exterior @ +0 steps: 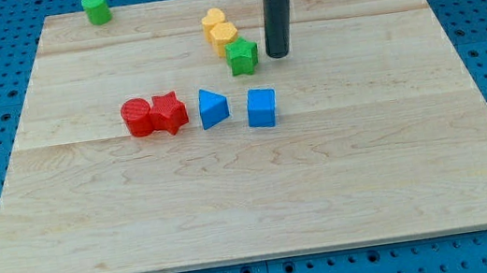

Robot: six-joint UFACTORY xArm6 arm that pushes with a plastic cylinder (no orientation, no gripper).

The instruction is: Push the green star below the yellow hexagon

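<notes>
The green star point(241, 57) lies on the wooden board, just below and slightly right of the yellow hexagon point(225, 37); the two look close or touching. Another yellow block point(213, 20) sits right above the hexagon. My tip point(278, 55) stands just to the right of the green star, with a small gap between them. The dark rod rises from it to the view's top.
A green cylinder point(95, 7) stands at the board's top left corner. A red cylinder point(136, 117) and a red star point(168, 113) touch at middle left. A blue triangle point(212, 107) and a blue cube point(261, 108) lie right of them. The wooden board point(261, 200) lies on a blue pegboard.
</notes>
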